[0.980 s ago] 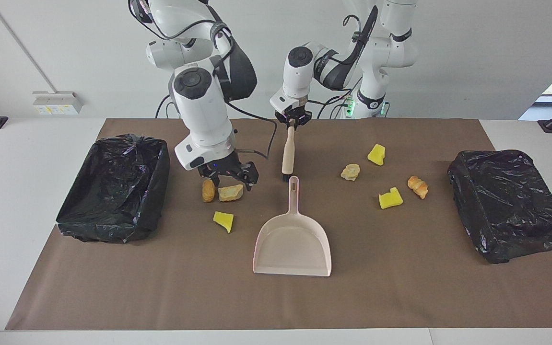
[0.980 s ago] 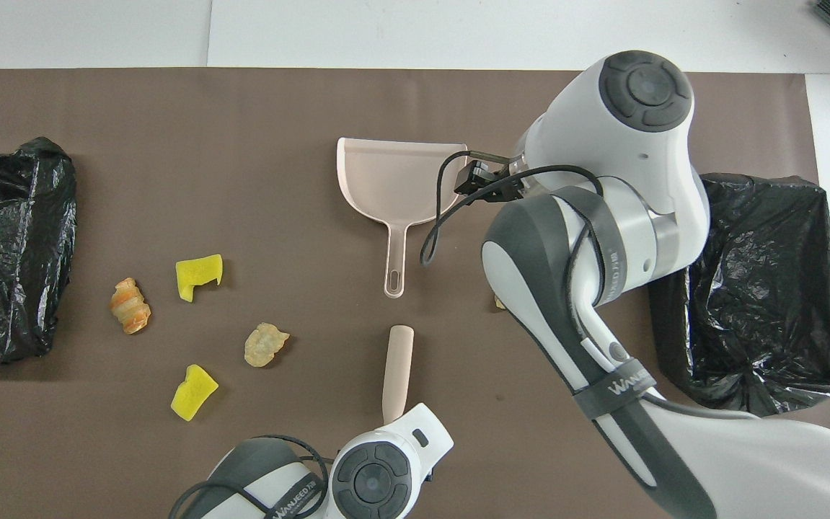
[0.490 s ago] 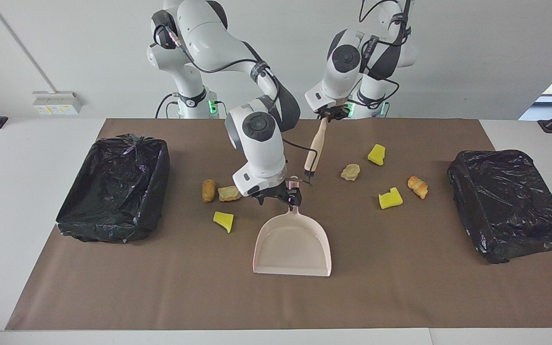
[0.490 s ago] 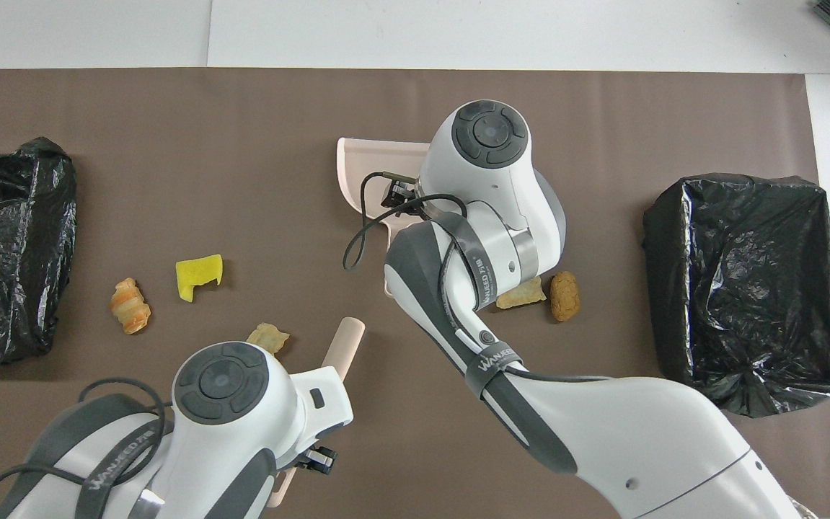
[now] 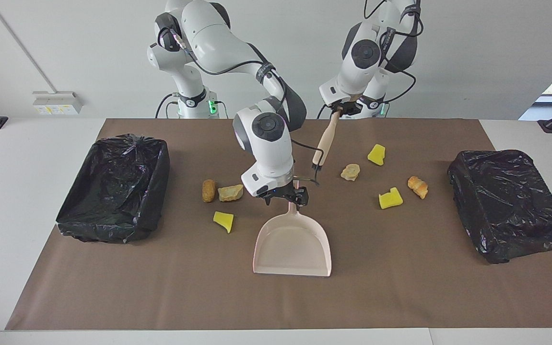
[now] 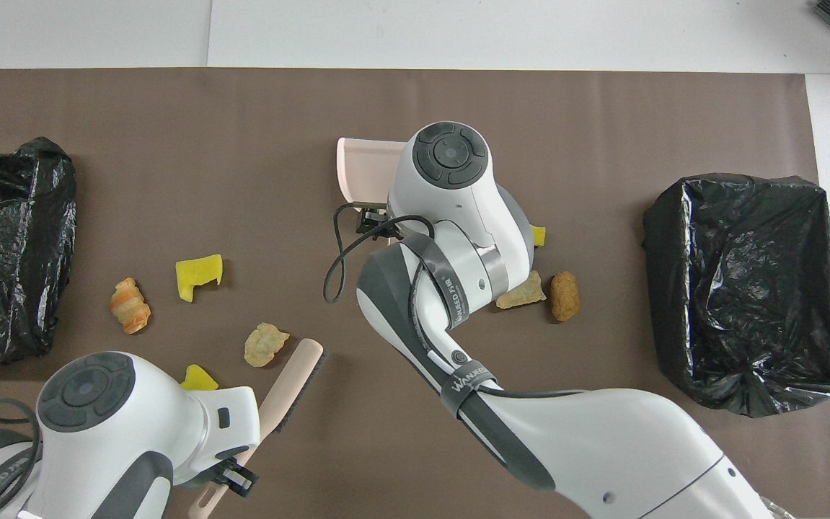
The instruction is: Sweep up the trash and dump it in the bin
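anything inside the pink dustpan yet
No. In the facing view the dustpan pan is bare; all seven scraps lie on the brown paper. From overhead the right arm covers most of it. The right gripper is at its handle, whose upper part it hides.

A robot lab: two white arms [image 5: 237, 43] mounted at a paper-covered table [image 5: 400, 297] against a bare white wall [image 5: 472, 57].

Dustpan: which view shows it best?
The facing view: the whole pan lies in sight, with the right gripper at its handle. The overhead view shows only a corner, since the right arm covers the rest.
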Controlling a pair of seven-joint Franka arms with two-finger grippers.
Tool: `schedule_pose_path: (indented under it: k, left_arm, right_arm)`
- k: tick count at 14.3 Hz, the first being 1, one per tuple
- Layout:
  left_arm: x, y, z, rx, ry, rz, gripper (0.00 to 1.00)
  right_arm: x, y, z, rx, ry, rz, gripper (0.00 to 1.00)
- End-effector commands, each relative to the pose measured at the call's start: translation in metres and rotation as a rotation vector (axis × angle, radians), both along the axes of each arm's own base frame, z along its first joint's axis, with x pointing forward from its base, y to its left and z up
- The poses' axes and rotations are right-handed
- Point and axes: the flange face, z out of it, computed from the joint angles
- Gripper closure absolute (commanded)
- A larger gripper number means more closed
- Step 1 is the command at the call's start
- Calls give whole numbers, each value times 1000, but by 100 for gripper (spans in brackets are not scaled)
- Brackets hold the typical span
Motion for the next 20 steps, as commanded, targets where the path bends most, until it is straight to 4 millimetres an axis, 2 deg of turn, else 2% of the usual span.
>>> schedule_pose_path:
  k: [1,4,5,6,8,9,10,12,15,17,18,20]
  left_arm:
    - [-7,44,-5,-44,-16,-27,100]
    - [-7,98,-17,-112,-18,-100,100]
    - [-3,111,-19,-134,-26,-117,100]
    - [-1,121,-23,-137,-33,-132,100]
    - [3,127,-36,-130,-66,-173,100]
    - [9,131,-44,-133,-79,-186,100]
    - [17,140,-55,-142,-92,-199,100]
    - [31,150,-69,-147,-121,-276,100]
    - [63,158,-71,-130,-178,-317,100]
    - [99,164,-61,-130,-199,-317,100]
    - [116,169,-56,-116,-212,-325,100]
    - [149,172,-43,-90,-233,-349,100]
  right_arm:
    - [-16,-8,0,9,30,86,0]
    - [-20,-11,-6,3,40,102,11]
    - [-24,-5,-13,3,38,106,18]
    - [-28,1,-15,0,42,117,23]
    - [-28,1,-15,2,36,107,36]
    - [-28,2,-15,4,37,104,37]
    - [-29,3,-15,4,38,102,48]
    - [-30,5,-12,-1,40,86,100]
    - [-27,2,-10,-7,31,95,100]
    - [-23,-1,-2,17,1,249,100]
    - [-21,-7,5,15,-16,335,100]
    - [-16,-28,32,25,-49,429,100]
